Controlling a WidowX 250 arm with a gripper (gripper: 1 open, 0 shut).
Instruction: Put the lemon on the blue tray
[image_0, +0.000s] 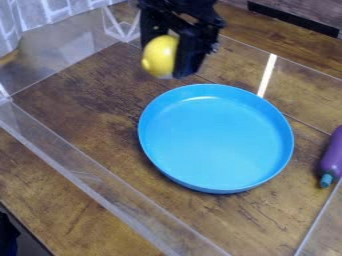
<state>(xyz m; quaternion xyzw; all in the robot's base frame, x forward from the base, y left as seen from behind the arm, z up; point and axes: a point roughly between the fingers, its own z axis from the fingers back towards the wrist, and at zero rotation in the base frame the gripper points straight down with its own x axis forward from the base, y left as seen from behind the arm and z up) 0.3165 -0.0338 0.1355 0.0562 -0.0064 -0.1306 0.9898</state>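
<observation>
The lemon (159, 56), small and bright yellow, hangs in the air between the black fingers of my gripper (166, 55), which is shut on it. It sits above the wooden table just beyond the far left rim of the blue tray (217, 136). That tray is a large round shallow blue dish lying flat in the middle of the table, with nothing in it.
A purple elongated object (330, 155) lies at the right edge, beside the tray. A clear plastic wall (94, 175) runs along the table's front left side. Dark wood table surface (80, 110) spreads to the left of the tray.
</observation>
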